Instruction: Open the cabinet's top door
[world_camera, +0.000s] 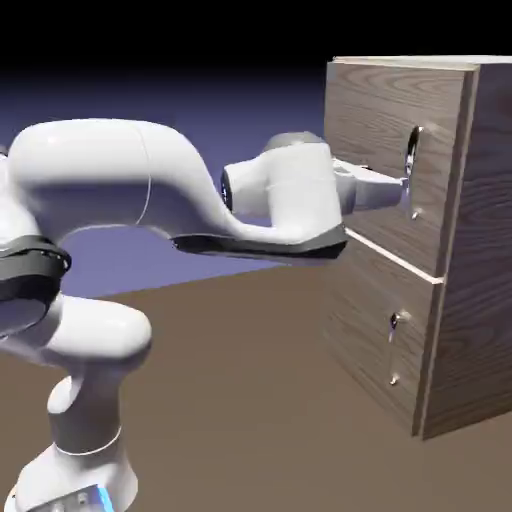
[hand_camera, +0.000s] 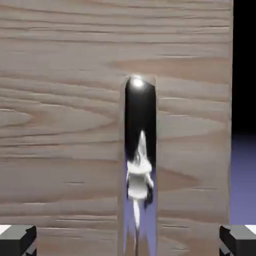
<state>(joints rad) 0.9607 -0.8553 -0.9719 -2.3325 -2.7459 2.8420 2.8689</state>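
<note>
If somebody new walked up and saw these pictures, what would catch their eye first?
Probably the big white robot arm, which spans the exterior view from its left side to the cabinet at its right. Next, perhaps, the shiny curved handle on the top door, upright near the middle of the hand view. The open jaws stand to either side of it, at the bottom edge.

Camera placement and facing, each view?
Exterior: fixed, off the robot, facing the arm and the cabinet; gripper at the upper handle.
Hand: on the hand, looking along the gripper at the top door; two finger tips at the bottom edge.
Shared: top door, its curved silver handle.
</note>
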